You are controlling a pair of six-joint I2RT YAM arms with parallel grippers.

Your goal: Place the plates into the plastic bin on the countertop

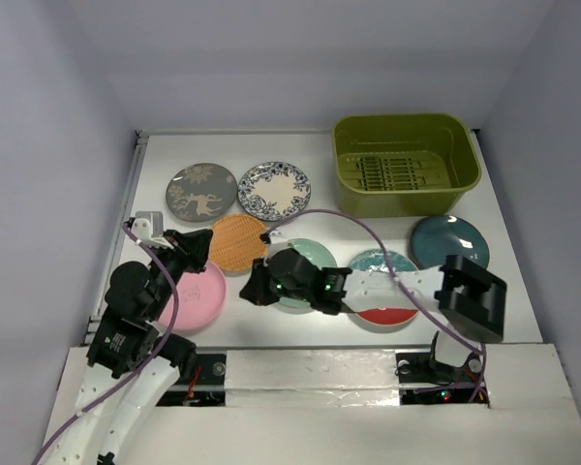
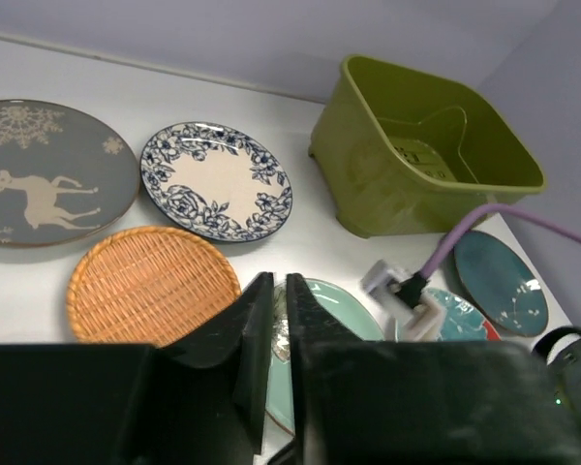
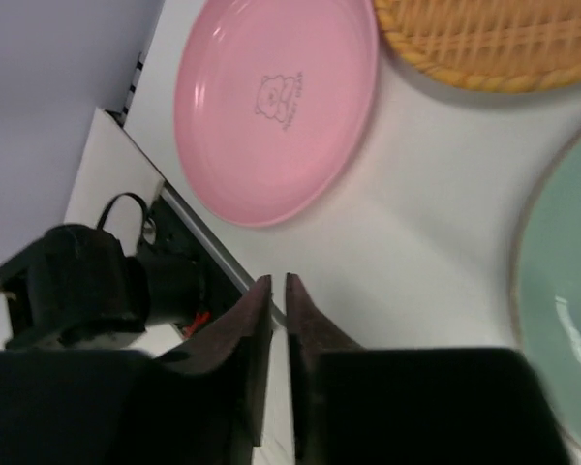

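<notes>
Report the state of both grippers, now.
Left gripper: closed, holding nothing.
Right gripper: closed, holding nothing.

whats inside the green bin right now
The green bin has nothing in it: only its own slatted floor shows. Its near wall covers a thin strip of that floor in the top view, and most of it in the left wrist view.
</notes>
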